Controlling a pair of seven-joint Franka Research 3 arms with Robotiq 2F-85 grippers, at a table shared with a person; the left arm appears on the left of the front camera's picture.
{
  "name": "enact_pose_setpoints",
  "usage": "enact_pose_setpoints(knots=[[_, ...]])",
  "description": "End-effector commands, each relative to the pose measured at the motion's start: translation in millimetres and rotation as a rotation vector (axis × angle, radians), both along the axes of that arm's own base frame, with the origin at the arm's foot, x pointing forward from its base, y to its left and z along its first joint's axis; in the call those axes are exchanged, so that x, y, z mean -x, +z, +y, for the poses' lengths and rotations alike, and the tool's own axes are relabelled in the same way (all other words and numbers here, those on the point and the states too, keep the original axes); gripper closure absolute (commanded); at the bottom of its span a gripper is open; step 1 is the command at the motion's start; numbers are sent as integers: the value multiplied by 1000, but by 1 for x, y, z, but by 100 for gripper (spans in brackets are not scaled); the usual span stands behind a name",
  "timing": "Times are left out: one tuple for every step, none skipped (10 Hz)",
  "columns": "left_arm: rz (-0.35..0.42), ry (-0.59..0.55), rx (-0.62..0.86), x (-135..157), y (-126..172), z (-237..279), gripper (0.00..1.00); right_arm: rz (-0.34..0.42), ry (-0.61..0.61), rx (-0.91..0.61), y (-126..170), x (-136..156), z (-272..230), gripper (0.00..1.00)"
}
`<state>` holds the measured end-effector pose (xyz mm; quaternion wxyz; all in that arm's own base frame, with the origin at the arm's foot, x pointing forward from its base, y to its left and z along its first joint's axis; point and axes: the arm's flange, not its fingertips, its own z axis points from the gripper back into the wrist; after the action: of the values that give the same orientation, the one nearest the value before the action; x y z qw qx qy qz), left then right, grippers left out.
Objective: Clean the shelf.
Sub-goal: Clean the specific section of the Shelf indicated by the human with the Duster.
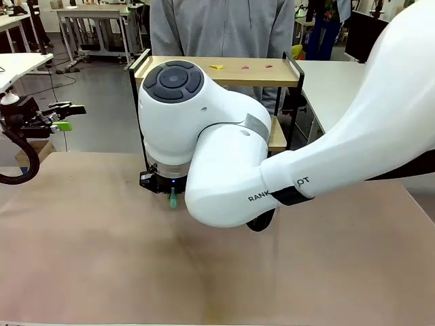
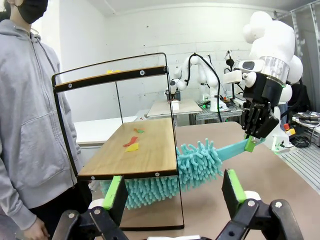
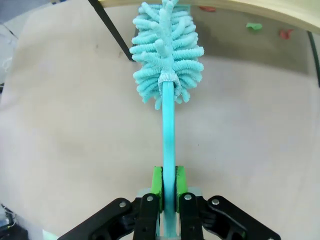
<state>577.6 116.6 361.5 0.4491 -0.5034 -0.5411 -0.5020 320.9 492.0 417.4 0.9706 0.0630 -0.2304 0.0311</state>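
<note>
the right gripper [image 3: 169,182] is clenched on the flat handle of a teal duster [image 3: 167,65], its green pads [image 3: 157,181] pressed to either side of the handle. from that grip the handle runs straight out to the fluffy head, which lies low over the brown table [image 3: 60,125] beside a black leg of the shelf [image 3: 112,30]. a pale board edge crosses the top corner of the right wrist view. small green and red scraps lie in the shadow past it, though i cannot tell what surface they lie on.

seen from the left wrist, the right gripper [image 2: 251,141] points down and holds the handle at its end. the duster [image 2: 200,162] reaches in under the lower board of the shelf [image 2: 145,150], into the gap between that board and the table. red, yellow and green scraps [image 2: 132,144] lie on the lower board, and a yellow bit lies on the top one.

the left gripper [image 2: 174,195] is released, its jaws wide apart and holding nothing, and it faces the shelf from the side. in the front view it hangs at the left edge [image 1: 68,115], well apart from the shelf.

the shelf [image 1: 224,71] stands at the far side of the table [image 1: 102,258], with yellow and pink scraps on its top board. a person in a grey hoodie [image 1: 224,27] stands just behind it. the right arm reaches across the middle in front of the shelf and hides much of it.
</note>
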Motion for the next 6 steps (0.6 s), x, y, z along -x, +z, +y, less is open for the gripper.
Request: enact_pose_setpoints(knots=[[-15, 0, 2, 1, 3, -1, 0, -8, -6, 6, 3, 2, -8, 87], [-15, 0, 2, 1, 3, -1, 0, -8, -6, 6, 3, 2, -8, 87], [-15, 0, 2, 1, 3, -1, 0, -1, -3, 3, -1, 0, -1, 87], [-15, 0, 2, 1, 3, -1, 0, -49, -45, 29, -7, 1, 16, 87], [-15, 0, 2, 1, 3, -1, 0, -79, -70, 10, -12, -1, 27, 87], [-15, 0, 2, 1, 3, -1, 0, -82, -75, 1, -17, -4, 34, 87]])
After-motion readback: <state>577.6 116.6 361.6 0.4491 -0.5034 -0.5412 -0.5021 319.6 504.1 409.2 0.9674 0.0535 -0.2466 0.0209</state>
